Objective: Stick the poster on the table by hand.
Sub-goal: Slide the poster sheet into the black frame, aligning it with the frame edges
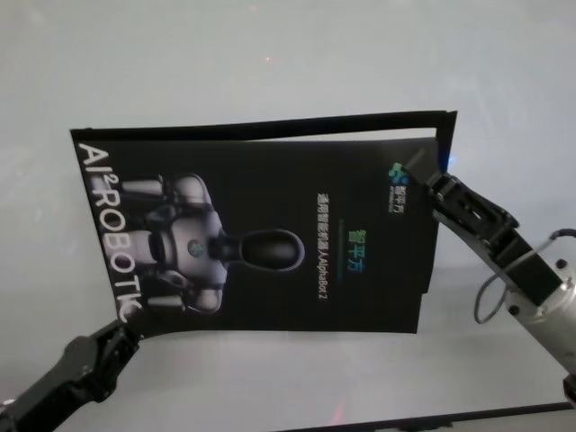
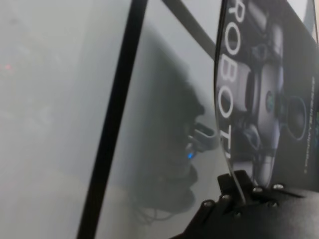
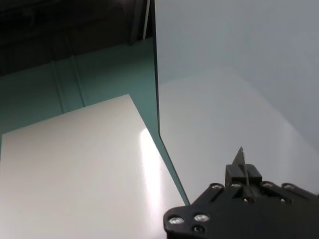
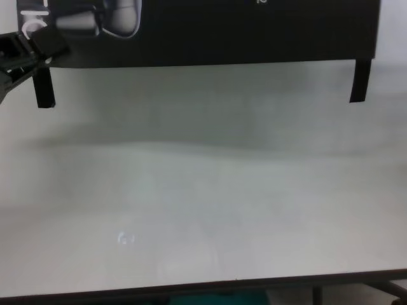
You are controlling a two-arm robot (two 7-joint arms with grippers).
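Note:
The poster point(image 1: 270, 234), black with a grey-white robot picture and white lettering, hangs in the air above the table point(image 1: 270, 54). My left gripper point(image 1: 121, 333) is shut on its near left corner, by the lettering. It also shows in the left wrist view point(image 2: 237, 186), pinching the sheet's edge point(image 2: 224, 99). My right gripper point(image 1: 432, 180) is shut on the far right corner. In the right wrist view point(image 3: 242, 172) a thin sliver of the sheet stands between its fingers. In the chest view the poster's lower edge point(image 4: 210, 38) hangs clear of the table point(image 4: 203, 210), with two black tape strips point(image 4: 43, 89) point(image 4: 359, 79) stuck flat on the tabletop.
The pale tabletop spreads wide under and in front of the poster. Its dark front edge point(image 4: 191, 289) runs along the bottom of the chest view and also shows in the head view point(image 1: 432, 418). A grey cable loop point(image 1: 490, 301) hangs at my right wrist.

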